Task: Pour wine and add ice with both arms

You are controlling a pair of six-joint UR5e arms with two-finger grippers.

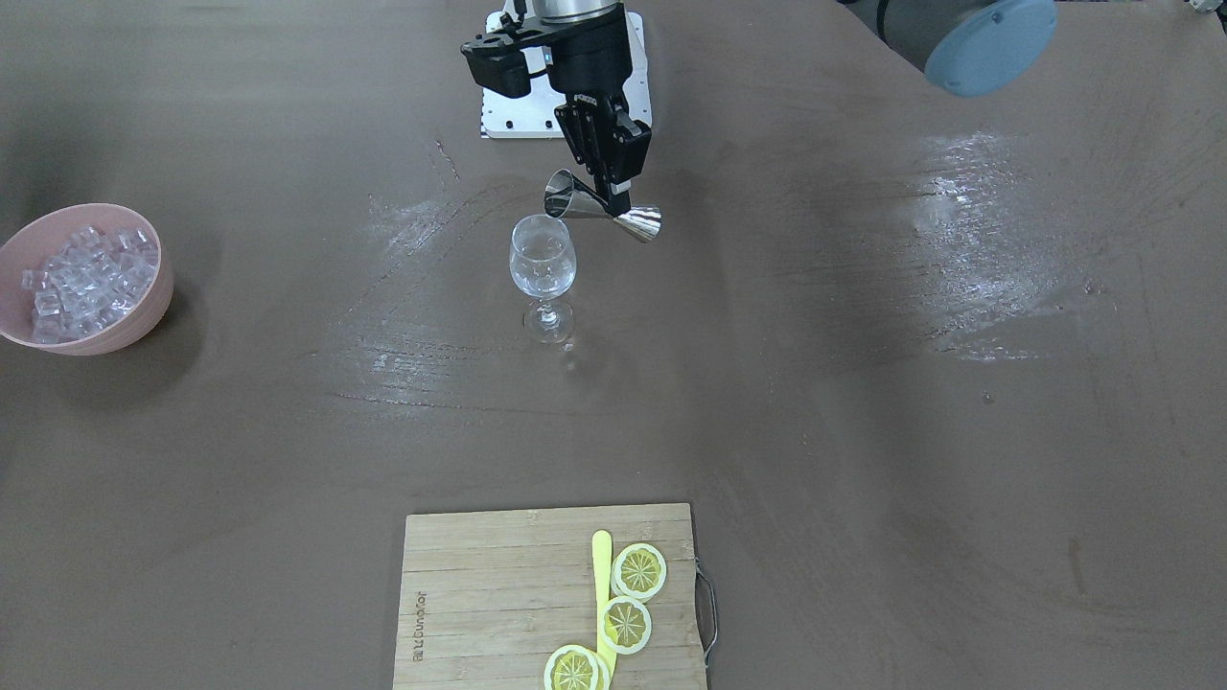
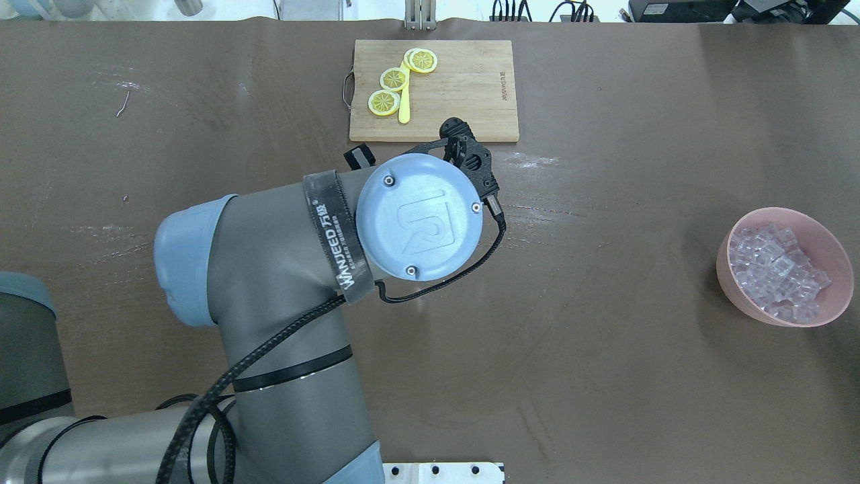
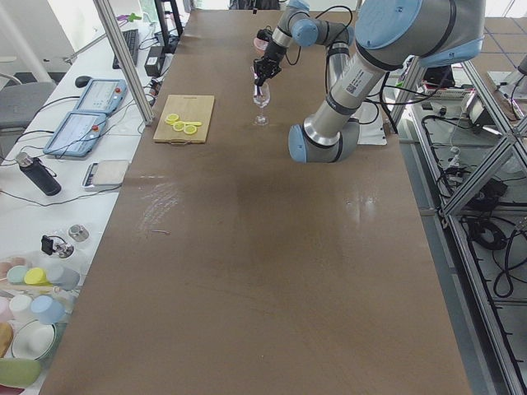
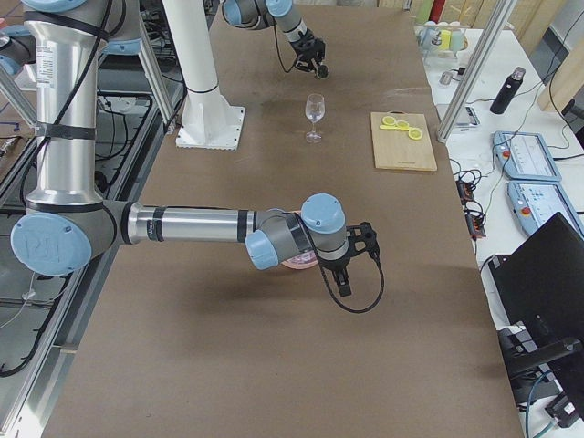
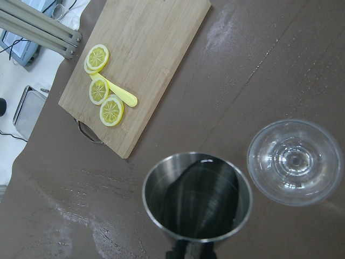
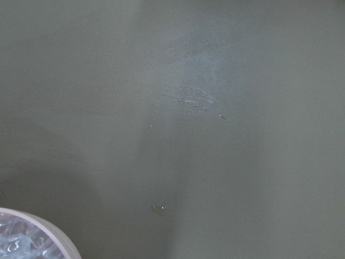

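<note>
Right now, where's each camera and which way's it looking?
Front: table's far side, looking back, down; left gripper holds jigger by wine glass.
Overhead: behind, looking forward and down; left arm fills it.
Left side: table's end; left arm nearest.
Right side: opposite end; right arm nearest.
Left wrist: down into jigger, glass.
Right wrist: down at table, bowl rim.
Front and overhead share ice, cutting board.

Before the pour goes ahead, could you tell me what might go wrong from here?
The jigger, clamped in the left gripper, lies tipped right by the rim of the wine glass: a nudge could topple the stemmed glass. In the left wrist view its mouth sits beside the glass, so liquid might miss.
</note>
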